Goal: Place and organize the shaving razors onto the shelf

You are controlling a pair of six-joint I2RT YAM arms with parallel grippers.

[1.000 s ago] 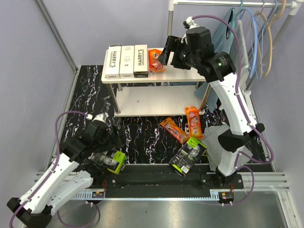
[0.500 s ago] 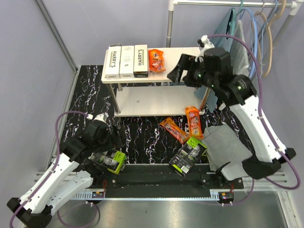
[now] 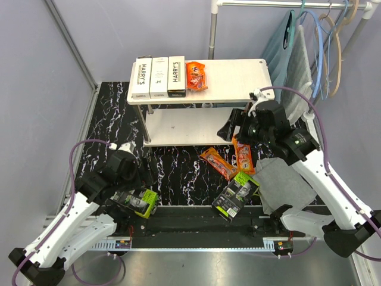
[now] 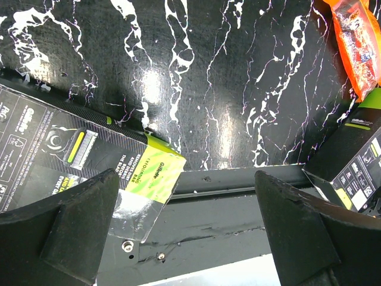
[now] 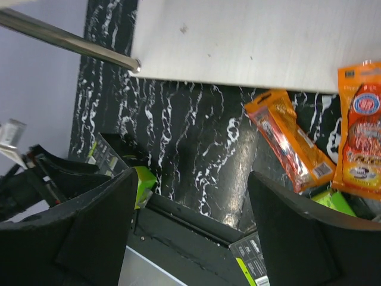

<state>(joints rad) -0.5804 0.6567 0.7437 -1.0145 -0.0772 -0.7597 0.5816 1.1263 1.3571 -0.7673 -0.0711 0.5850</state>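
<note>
Your left claw (image 4: 190,229) hung released, its fingers spread wide with nothing between them, low over the near edge of the black marbled tabletop (image 4: 238,71). Just to its left lay a black-and-lime Gillette blister pack (image 4: 77,158), flat, with its lime end reaching past the tabletop's edge. A second blister pack (image 4: 351,167) lay off to the right, well apart from the first.

Your right claw (image 5: 187,232) was also released and empty (both fingers framed only bare tabletop in the wrist view). It hovered in front of the shelf's lower board (image 5: 238,42), beside the right front leg. Below it two orange razor packs (image 5: 292,146) lay on the tabletop close together, one slanted and the other (image 5: 360,146) nearly straight; the second blister pack sat just nearer than them.

On the shelf (image 3: 238,77), three HARRY'S boxes (image 3: 158,76) stood side by side, touching, at the left end of the top board, and a third orange pack (image 3: 196,75) lay right against them. The rest of that board was bare. A grey cloth (image 3: 283,179) lay on the tabletop under your right arm.
</note>
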